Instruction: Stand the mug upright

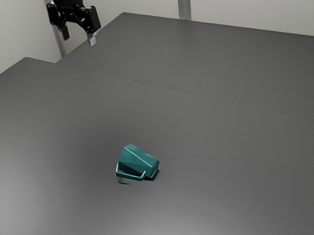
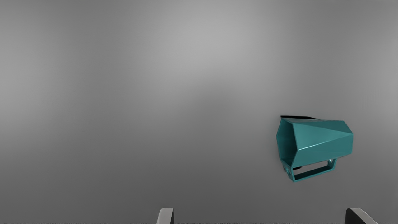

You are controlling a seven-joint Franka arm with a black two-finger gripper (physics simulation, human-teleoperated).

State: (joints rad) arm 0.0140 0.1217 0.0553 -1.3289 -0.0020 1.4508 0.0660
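Observation:
High above the table's far left part in the exterior view, my gripper [image 1: 79, 38] hangs with its fingers apart and nothing between them. A teal faceted mug [image 1: 138, 161] lies on its side on the table, well apart from the gripper and lower in the scene. In the wrist view the mug [image 2: 321, 140] shows its open mouth and its rectangular handle, which sticks out sideways. The two fingertips of the gripper [image 2: 259, 216] stand wide apart, touching nothing.
The grey tabletop [image 1: 216, 156] stretches around the mug on all sides. Behind it, in the exterior view, rises a large grey panel or surface [image 1: 224, 62], with pale walls [image 1: 267, 10] beyond.

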